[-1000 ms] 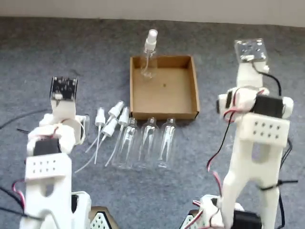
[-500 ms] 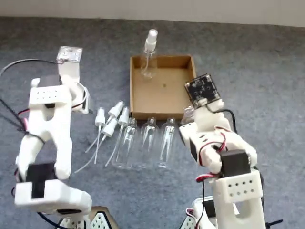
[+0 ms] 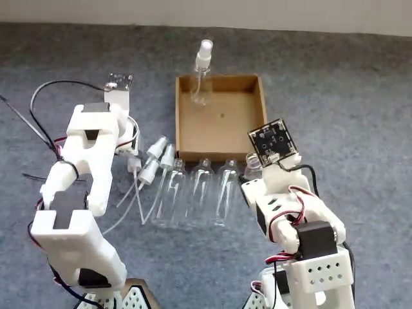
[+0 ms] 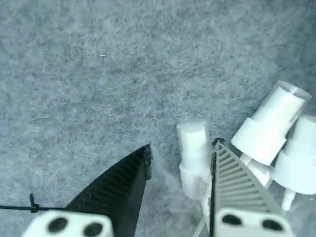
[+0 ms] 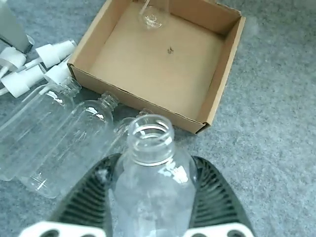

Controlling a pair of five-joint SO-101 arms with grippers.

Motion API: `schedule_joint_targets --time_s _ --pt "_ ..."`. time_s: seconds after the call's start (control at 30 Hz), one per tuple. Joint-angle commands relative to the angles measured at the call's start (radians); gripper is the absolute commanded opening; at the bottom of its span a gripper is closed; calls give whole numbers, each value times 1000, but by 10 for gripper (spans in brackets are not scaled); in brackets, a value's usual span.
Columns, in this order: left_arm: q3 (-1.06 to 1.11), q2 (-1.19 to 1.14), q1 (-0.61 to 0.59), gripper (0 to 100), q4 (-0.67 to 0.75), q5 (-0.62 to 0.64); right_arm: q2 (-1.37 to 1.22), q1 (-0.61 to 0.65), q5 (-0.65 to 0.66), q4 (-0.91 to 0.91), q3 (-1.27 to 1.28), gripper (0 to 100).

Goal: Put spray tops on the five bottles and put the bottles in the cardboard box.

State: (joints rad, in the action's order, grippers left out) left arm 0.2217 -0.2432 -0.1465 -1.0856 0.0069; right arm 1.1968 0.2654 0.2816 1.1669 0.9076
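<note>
Clear plastic bottle [image 5: 150,190]: probably light, thin-walled, slippery; right gripper [image 5: 153,169] clamps its shoulder. Left gripper [image 4: 181,146] fingers spread around white spray top [image 4: 192,148]; grasp its collar.

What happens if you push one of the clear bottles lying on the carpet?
It would probably roll sideways, since the middle bottle is round and lies on its side. It looks empty, so likely light and easy to shove. The fuzzy grey carpet might slow it quickly.
</note>
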Motion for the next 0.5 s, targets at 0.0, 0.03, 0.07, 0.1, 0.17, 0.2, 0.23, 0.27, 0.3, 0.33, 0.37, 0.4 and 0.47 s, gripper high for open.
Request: schedule_joint_targets --time_s 0.0,0.03,0.07,0.1,0.17,0.2,0.23,0.27,0.3,0.33,0.37,0.4,0.47 --pt "-44 -38 22 181 17 2 15 5 -8 -16 4 4" --pt "-44 -51 22 181 17 2 15 5 -8 -16 10 4" --pt "-44 -62 24 181 17 2 15 5 -8 -16 15 4" --pt "-44 -67 24 180 17 2 15 5 -8 -16 19 4" --pt "-44 -73 19 143 17 3 15 7 -8 -16 21 4" --pt "-44 -71 16 114 12 3 15 7 -8 -16 21 4" --pt "-44 -68 15 88 11 3 15 7 -8 -16 21 4" --pt "-44 -64 15 71 9 2 15 7 -8 -16 21 4" --pt "-42 -58 15 66 9 2 15 7 -8 -16 21 4" --pt "-44 -50 15 66 9 2 15 7 -8 -22 21 4" --pt "-44 -39 15 66 9 2 15 7 -8 -24 21 4" --pt "-45 -21 13 66 9 2 15 7 -8 -24 16 4" --pt "-45 38 10 65 9 2 15 5 -9 -24 15 4"
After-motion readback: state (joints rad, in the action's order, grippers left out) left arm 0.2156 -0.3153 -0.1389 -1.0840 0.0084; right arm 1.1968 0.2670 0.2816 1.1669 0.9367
